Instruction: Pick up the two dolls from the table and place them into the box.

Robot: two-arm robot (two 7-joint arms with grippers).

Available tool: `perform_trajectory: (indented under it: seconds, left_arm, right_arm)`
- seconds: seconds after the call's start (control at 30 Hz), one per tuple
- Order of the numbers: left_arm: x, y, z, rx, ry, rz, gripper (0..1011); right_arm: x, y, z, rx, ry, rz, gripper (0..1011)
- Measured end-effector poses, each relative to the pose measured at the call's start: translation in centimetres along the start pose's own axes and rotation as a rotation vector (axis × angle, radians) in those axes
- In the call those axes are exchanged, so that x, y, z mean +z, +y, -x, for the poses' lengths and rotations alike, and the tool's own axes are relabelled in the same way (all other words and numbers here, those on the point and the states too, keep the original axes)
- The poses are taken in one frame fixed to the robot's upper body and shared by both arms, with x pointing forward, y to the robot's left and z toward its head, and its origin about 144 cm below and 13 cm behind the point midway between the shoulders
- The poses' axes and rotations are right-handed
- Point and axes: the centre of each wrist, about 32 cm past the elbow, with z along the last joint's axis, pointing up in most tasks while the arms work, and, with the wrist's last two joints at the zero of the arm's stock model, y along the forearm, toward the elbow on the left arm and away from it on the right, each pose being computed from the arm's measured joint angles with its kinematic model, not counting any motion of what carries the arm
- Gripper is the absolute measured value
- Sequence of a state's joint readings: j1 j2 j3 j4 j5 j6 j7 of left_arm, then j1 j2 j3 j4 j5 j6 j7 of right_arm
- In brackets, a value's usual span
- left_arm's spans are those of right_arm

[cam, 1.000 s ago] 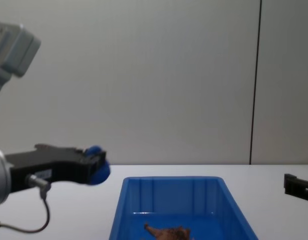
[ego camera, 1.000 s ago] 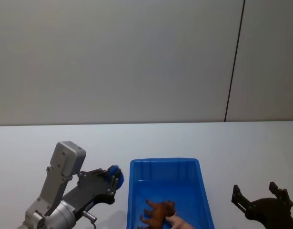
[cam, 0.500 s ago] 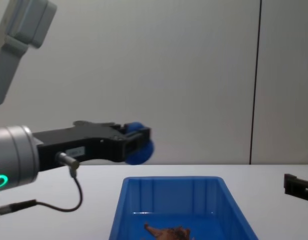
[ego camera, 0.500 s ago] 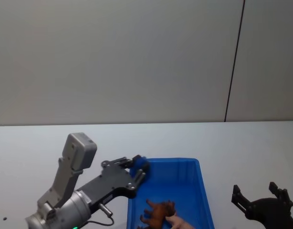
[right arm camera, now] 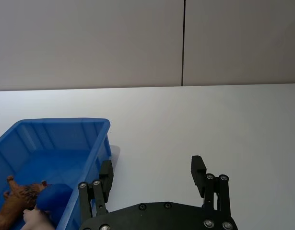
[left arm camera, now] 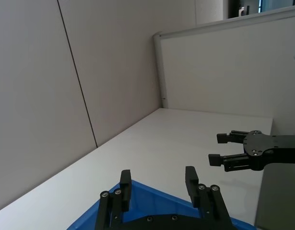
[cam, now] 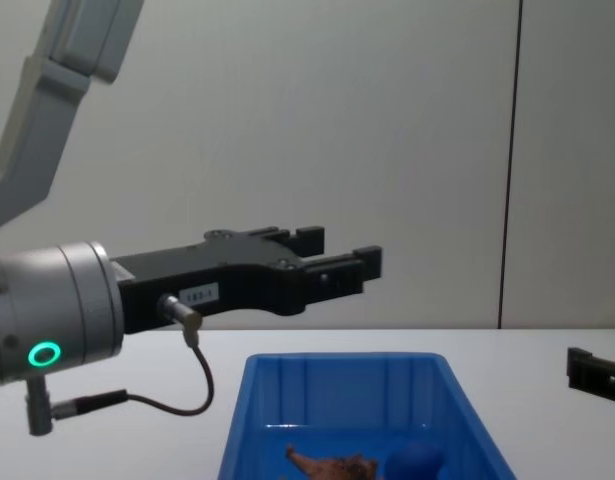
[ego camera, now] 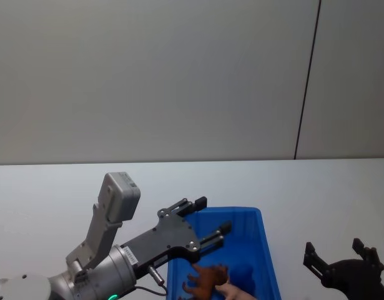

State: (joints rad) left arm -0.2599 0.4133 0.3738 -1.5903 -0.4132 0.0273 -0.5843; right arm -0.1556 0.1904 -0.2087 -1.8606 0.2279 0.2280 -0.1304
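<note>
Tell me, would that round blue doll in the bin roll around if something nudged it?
Probably a little. The blue doll looks rounded, with no flat base showing, so a nudge could roll it. It lies beside the brown doll inside the bin, whose walls would likely stop it.

We see the left gripper (ego camera: 207, 220) reaching forward from the lower left of the head view toward two o'clock, its two black fingers spread apart with nothing between them. In the chest view the left gripper (cam: 345, 252) extends level toward three o'clock from a silver wrist cuff lit by a green ring, the grey forearm rising toward one o'clock. The right gripper (ego camera: 343, 255) sits low at five o'clock in the head view, fingers parted and holding nothing.
</note>
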Motion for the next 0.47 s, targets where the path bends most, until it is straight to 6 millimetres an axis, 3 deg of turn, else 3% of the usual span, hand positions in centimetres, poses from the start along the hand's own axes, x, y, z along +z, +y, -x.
perform_trajectory:
  seconds: [0.3,0.47]
  left_arm:
    - [-0.06,-0.48,-0.10,-0.037,0.002,0.016,953]
    - [-0.08,-0.62,-0.12,-0.048,0.002,0.020,1001]
  right_arm:
    - [0.00,0.00,0.00,0.000,0.000,0.000,1001]
    - [0.00,0.00,0.00,0.000,0.000,0.000,1001]
